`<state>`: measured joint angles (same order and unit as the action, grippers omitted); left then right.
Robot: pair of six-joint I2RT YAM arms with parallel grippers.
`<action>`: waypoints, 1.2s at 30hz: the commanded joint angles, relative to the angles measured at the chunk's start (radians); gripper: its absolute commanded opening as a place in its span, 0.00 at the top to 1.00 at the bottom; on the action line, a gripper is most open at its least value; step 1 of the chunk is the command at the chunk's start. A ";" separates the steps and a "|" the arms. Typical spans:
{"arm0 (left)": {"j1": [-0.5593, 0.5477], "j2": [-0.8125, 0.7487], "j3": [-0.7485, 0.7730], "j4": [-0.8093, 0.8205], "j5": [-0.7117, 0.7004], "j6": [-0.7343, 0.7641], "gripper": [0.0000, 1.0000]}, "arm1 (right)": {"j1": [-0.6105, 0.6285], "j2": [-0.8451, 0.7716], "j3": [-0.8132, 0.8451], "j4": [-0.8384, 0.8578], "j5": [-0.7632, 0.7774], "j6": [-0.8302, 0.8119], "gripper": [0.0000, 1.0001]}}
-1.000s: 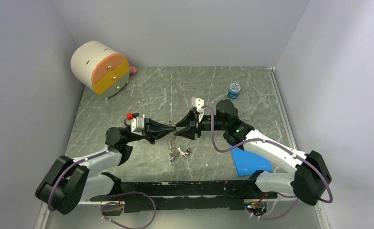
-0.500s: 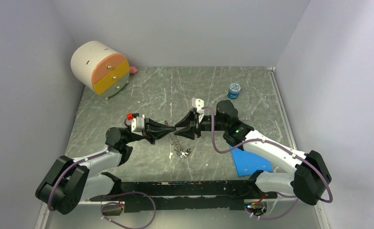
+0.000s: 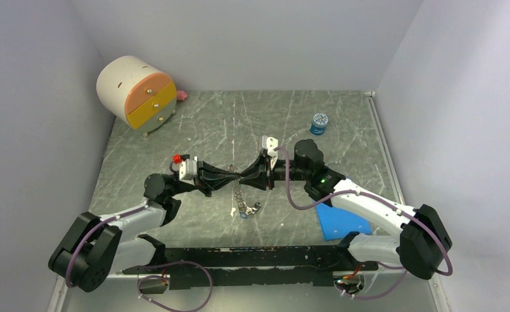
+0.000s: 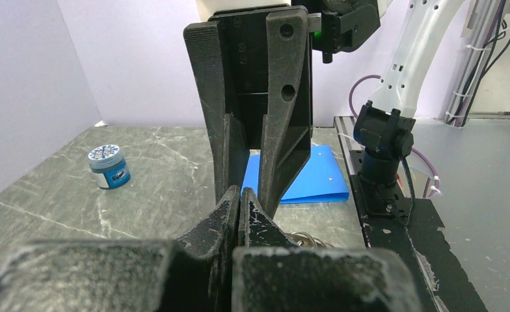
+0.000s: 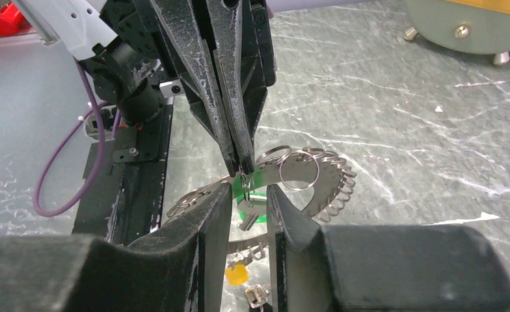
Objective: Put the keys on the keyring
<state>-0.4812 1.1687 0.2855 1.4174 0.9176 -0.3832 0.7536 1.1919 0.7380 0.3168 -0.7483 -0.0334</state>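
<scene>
My left gripper [image 3: 237, 175] is shut on the top of the keyring [image 5: 327, 185], a large silvery hoop with a jagged edge that hangs below its tips above the table. A green key [image 5: 252, 209] dangles from a small ring right at those tips [image 5: 239, 168]. My right gripper [image 5: 246, 198] faces the left one tip to tip, open, one finger on each side of the green key and a narrow gap to each. A yellow key [image 5: 236, 273] and other keys [image 3: 247, 209] hang lower on the hoop. In the left wrist view the shut left tips [image 4: 241, 195] nearly touch the right fingers [image 4: 285, 130].
A round white chest with orange and yellow drawers [image 3: 135, 88] stands at the back left. A small blue jar [image 3: 319, 123] sits at the back right. A blue folder [image 3: 340, 221] lies under the right arm. A black rail [image 3: 252, 257] runs along the near edge.
The right jaws have narrowed around the green key and the right gripper has moved down slightly. The hanging keyring has swung slightly. The left gripper stays shut.
</scene>
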 commanded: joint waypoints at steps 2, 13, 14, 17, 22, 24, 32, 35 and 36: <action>-0.002 -0.016 0.007 0.072 -0.020 0.001 0.97 | 0.001 -0.002 0.005 0.073 -0.016 0.013 0.72; -0.003 0.012 0.014 0.097 -0.014 -0.013 0.97 | 0.004 0.007 0.023 0.081 -0.034 0.026 0.80; -0.003 0.012 0.015 0.098 -0.016 -0.013 0.97 | 0.004 0.010 0.025 0.080 -0.034 0.024 0.86; -0.003 0.013 0.016 0.102 -0.020 -0.014 0.98 | 0.003 0.014 0.033 0.048 -0.024 0.003 1.00; -0.003 0.010 0.015 0.082 -0.036 -0.010 0.97 | 0.003 -0.003 0.040 -0.023 0.053 -0.034 1.00; -0.003 0.002 0.007 0.080 -0.056 -0.007 0.77 | 0.003 -0.011 0.050 -0.069 0.091 -0.048 1.00; 0.000 -0.168 0.008 -0.241 -0.113 0.128 0.42 | 0.002 0.047 0.198 -0.365 0.125 -0.146 1.00; 0.000 -0.279 0.050 -0.547 -0.131 0.250 0.39 | 0.002 0.079 0.264 -0.500 0.142 -0.178 1.00; 0.000 -0.323 0.074 -0.671 -0.143 0.303 0.38 | 0.003 0.091 0.287 -0.541 0.151 -0.187 1.00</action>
<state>-0.4812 0.9722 0.2840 1.1717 0.8211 -0.2687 0.7563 1.2606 0.9115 -0.0540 -0.6277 -0.1516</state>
